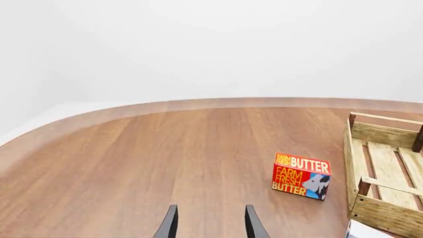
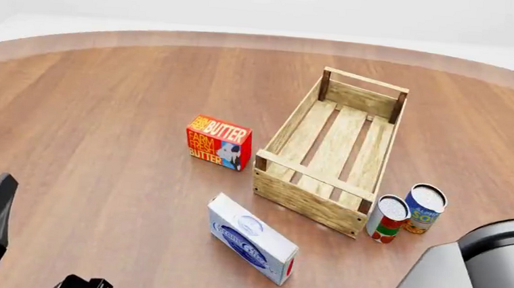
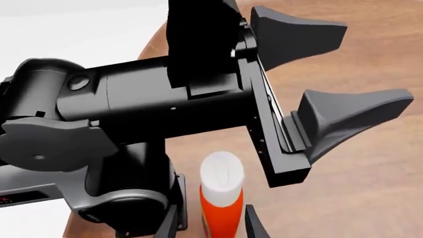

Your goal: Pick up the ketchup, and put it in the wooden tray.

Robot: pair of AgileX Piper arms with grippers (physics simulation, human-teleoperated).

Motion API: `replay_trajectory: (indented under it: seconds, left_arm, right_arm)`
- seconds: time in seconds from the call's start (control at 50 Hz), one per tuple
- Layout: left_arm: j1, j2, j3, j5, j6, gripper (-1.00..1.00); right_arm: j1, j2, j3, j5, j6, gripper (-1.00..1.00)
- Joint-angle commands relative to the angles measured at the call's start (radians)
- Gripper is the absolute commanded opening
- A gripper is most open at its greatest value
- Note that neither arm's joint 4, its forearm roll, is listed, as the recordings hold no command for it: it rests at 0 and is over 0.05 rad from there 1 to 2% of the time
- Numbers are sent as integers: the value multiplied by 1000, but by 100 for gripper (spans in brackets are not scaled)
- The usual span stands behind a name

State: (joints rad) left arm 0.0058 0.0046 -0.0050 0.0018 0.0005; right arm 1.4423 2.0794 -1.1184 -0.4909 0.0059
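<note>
Between the right gripper's (image 3: 208,223) spread fingers, the ketchup (image 3: 221,201) stands upright, cap up; the wooden tray (image 2: 283,186) holds nothing; left gripper (image 1: 208,223) open.

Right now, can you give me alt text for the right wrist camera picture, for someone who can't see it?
The ketchup, a red-orange bottle with a white cap, stands upright between the right gripper's open fingertips on the wooden table. Beyond it the left gripper, dark grey with spread fingers, fills most of the picture.
</note>
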Motion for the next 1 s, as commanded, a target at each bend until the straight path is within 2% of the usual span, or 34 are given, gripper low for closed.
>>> replay_trajectory:
  seconds: [0.02, 0.7, 0.72, 1.0]
  left_arm:
    - [0, 0, 0, 0, 0, 100]
    - [0, -1, 0, 1, 0, 100]
    - [0, -1, 0, 1, 0, 100]
    - [0, -1, 0, 1, 0, 100]
  right_arm:
    - [-2, 36, -17, -3, 11, 100]
    - [-26, 85, -38, -12, 18, 100]
    - [-28, 86, -37, -14, 17, -100]
    - [-30, 44, -10, -18, 1, -100]
